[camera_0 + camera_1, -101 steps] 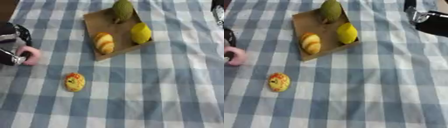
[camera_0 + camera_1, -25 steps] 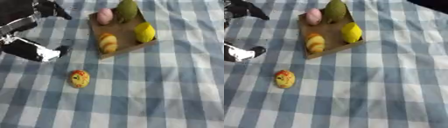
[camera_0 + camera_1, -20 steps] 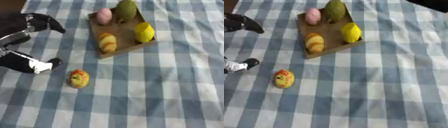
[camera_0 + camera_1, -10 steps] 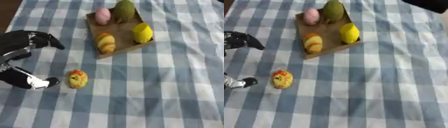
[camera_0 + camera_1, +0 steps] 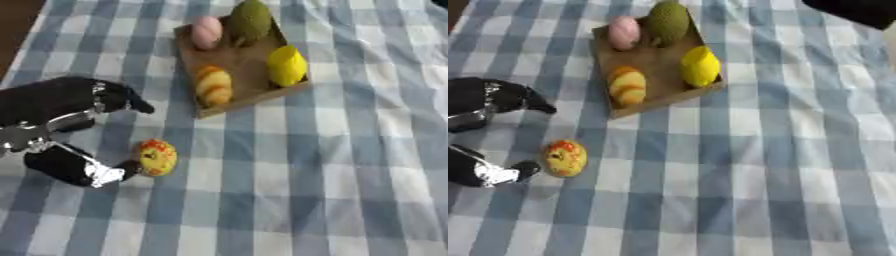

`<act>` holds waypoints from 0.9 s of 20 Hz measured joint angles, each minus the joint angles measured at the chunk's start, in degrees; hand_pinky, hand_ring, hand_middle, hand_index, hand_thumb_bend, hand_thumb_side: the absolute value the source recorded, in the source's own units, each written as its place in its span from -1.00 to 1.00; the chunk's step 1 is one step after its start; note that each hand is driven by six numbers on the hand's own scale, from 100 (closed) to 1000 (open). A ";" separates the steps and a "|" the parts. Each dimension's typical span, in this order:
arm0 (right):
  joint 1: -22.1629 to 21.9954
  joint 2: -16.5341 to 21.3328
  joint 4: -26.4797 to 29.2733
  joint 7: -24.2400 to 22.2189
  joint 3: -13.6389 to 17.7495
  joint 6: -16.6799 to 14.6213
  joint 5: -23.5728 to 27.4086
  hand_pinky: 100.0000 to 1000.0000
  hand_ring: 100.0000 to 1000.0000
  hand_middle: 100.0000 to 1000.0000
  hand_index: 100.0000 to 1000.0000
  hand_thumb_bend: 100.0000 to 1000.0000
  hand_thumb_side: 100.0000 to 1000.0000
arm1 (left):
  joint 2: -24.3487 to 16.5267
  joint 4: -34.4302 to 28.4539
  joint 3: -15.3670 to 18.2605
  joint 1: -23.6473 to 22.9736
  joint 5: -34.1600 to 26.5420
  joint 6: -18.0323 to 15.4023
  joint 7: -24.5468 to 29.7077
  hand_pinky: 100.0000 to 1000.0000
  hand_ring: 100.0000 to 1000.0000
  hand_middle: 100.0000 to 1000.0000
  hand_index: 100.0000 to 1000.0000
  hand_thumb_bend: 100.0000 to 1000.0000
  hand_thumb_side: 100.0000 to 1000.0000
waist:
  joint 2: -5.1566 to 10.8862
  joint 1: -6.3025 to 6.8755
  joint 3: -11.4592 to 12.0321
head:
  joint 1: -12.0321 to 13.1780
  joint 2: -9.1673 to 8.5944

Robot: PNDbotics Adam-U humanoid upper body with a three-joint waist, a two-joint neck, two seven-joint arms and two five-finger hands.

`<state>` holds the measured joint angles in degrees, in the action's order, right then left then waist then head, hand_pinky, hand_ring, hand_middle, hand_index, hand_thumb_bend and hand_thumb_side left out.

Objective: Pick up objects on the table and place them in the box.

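A yellow, red-spotted fruit point(image 5: 157, 157) lies on the checked cloth at the lower left. My left hand point(image 5: 66, 107) reaches in from the left, open, its thumb point(image 5: 83, 168) right beside the fruit and its fingers point(image 5: 122, 99) spread above it, apart from it. The brown box point(image 5: 241, 62) sits at the upper middle and holds a pink fruit point(image 5: 207, 31), a green fruit point(image 5: 251, 20), a yellow lemon point(image 5: 287, 65) and an orange-striped fruit point(image 5: 214, 86). A dark part of my right arm point(image 5: 859, 11) shows at the top right corner; its hand is out of view.
The blue and white checked tablecloth point(image 5: 350, 175) covers the whole table. A dark brown strip point(image 5: 16, 27) shows past the cloth's edge at the upper left.
My left hand has moved to the right, to the spotted fruit, and its thumb now lies beside it. The pink fruit, earlier in my hand, lies in the box.
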<state>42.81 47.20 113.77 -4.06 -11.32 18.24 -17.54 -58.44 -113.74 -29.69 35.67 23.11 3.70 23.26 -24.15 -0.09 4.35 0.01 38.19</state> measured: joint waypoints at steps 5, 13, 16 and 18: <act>0.00 -0.03 0.00 0.19 0.00 -0.02 0.06 0.30 0.33 0.50 0.59 -1.00 0.26 | 1.13 0.00 -1.19 0.60 0.97 2.34 2.87 0.73 0.63 0.50 0.78 -0.45 0.07 | -0.03 0.00 -0.22 | 0.20 -0.02; -0.07 -0.06 0.00 0.47 -0.01 0.04 0.17 0.29 0.33 0.50 0.59 -1.00 0.27 | 2.18 0.00 -2.65 1.96 2.41 4.70 6.80 0.73 0.63 0.51 0.76 -0.55 -0.02 | -0.23 0.03 -0.54 | 0.40 -0.03; -0.23 -0.06 0.00 0.52 -0.01 0.01 0.31 0.29 0.33 0.50 0.59 -1.00 0.28 | 2.57 0.00 -3.14 2.25 3.82 5.79 8.27 0.74 0.63 0.51 0.75 -0.57 -0.04 | -0.31 0.06 -0.79 | 0.43 -0.04; -0.30 -0.07 0.00 0.57 -0.01 -0.04 0.36 0.29 0.33 0.50 0.59 -1.00 0.28 | 2.83 0.00 -3.43 2.42 4.67 6.33 9.20 0.74 0.63 0.51 0.75 -0.60 -0.07 | -0.45 0.12 -0.81 | 0.45 -0.07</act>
<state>42.51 47.13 113.77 -3.49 -11.33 18.21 -17.19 -55.61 -113.74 -33.12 38.09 27.78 10.03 32.46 -24.60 0.04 3.54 0.46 38.12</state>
